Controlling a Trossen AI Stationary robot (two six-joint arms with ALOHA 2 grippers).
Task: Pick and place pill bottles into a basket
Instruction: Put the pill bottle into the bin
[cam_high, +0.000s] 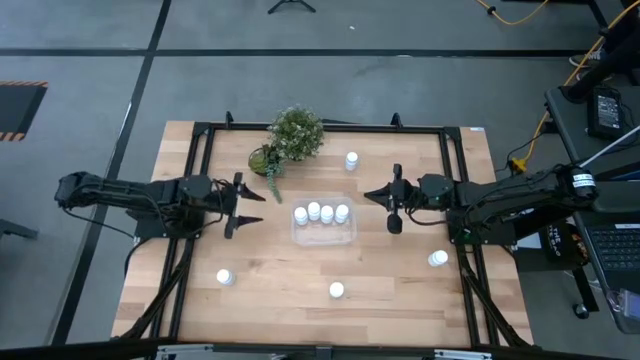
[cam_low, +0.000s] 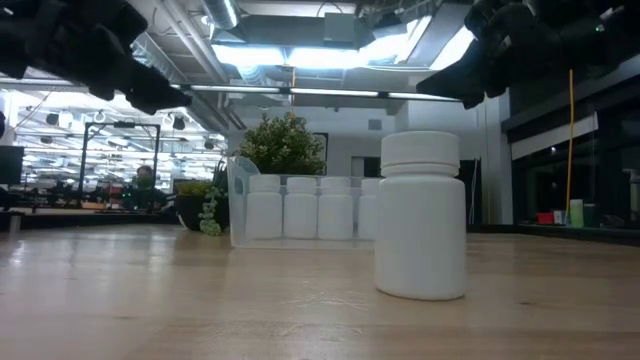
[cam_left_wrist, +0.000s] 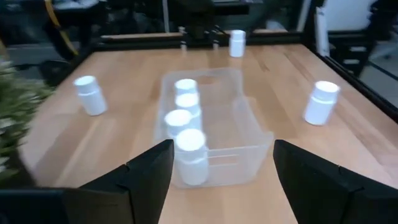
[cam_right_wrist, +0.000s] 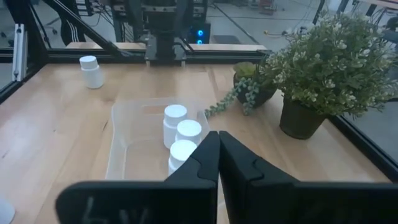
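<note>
The clear basket (cam_high: 348, 234) lies mid-table with several white pill bottles (cam_high: 321, 212) standing upright in a row along its far side. Loose bottles stand on the wood at the far side (cam_high: 351, 160), near right (cam_high: 438, 258), near middle (cam_high: 337, 290) and near left (cam_high: 225, 277). My left gripper (cam_high: 260, 207) hovers open just left of the basket, pointing at it, with nothing between its fingers (cam_left_wrist: 149, 177). My right gripper (cam_high: 372, 196) hovers shut just right of the basket, its fingers (cam_right_wrist: 217, 158) together and holding nothing.
A potted green plant (cam_high: 296, 134) and a smaller trailing one (cam_high: 266, 160) stand at the far side, just beyond the basket's left end. A black frame (cam_high: 320, 127) runs round the table. Bare wood lies between the basket and the near bottles.
</note>
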